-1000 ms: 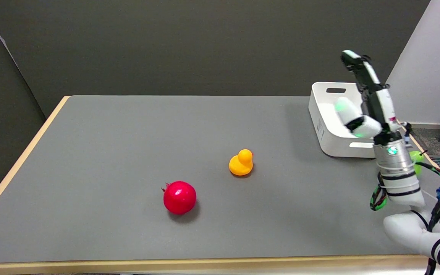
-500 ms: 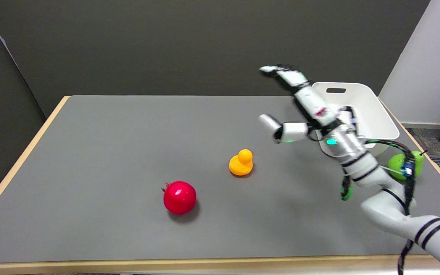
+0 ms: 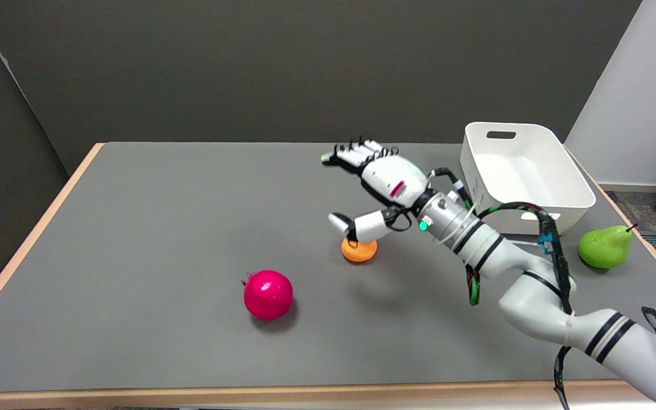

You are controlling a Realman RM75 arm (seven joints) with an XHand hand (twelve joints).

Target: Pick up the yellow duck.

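Note:
The yellow duck [image 3: 358, 250] sits on the grey table [image 3: 163, 228] near the middle. Only its lower body shows; its head is hidden behind my right hand's thumb. My right hand [image 3: 374, 185] hovers above and just behind the duck, palm turned down and left, fingers spread far from the thumb. It holds nothing. The thumb hangs right over the duck; whether it touches cannot be told.
A red pomegranate [image 3: 267, 294] lies left and nearer than the duck. A white bin [image 3: 533, 199] stands at the back right, with a green pear [image 3: 604, 247] beside it near the right edge. My right arm stretches in from the lower right.
My right hand has swung left from beside the white bin and dropped until it hangs over the duck. The duck and pomegranate have stayed put; the pear is now uncovered.

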